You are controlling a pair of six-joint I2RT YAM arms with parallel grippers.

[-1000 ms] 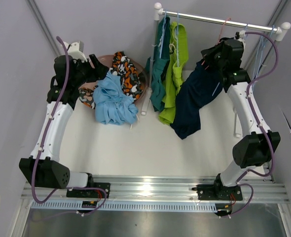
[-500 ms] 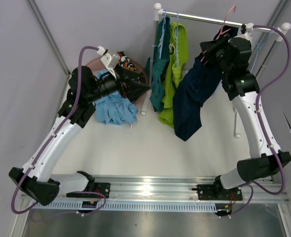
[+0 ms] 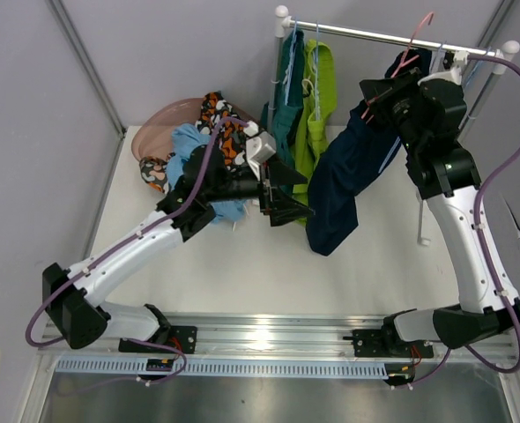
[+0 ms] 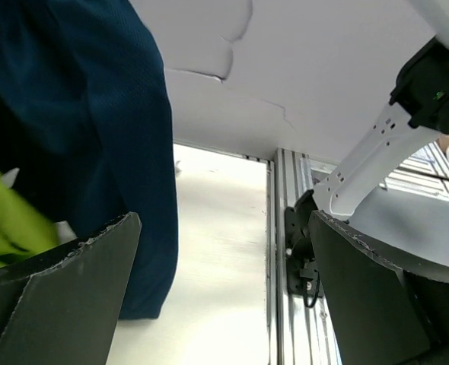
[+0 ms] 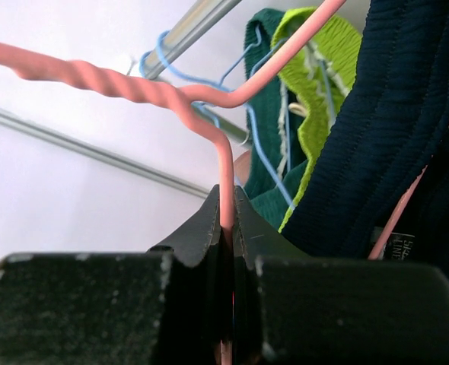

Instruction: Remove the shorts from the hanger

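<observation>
The right arm's fingers [image 5: 190, 243] press together on the pink wire hanger [image 5: 133, 87], from which the navy fabric shorts [image 3: 339, 181] hang beside the metal rail [image 3: 366, 35]. The left arm's fingers [image 4: 57, 304] are spread wide and empty, near the navy pair. The teal fabric shorts [image 3: 286, 106] and lime green fabric shorts [image 3: 317, 97] hang on the rail. The blotch-patterned shorts [image 3: 218, 115] and light blue shorts [image 3: 182, 145] lie heaped on the pink plastic basin [image 3: 154, 119].

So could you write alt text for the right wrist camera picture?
A black gripper is shut on a pink wire hanger. Navy shorts hang at right; lime shorts and teal shorts hang behind, by a metal rail.
</observation>
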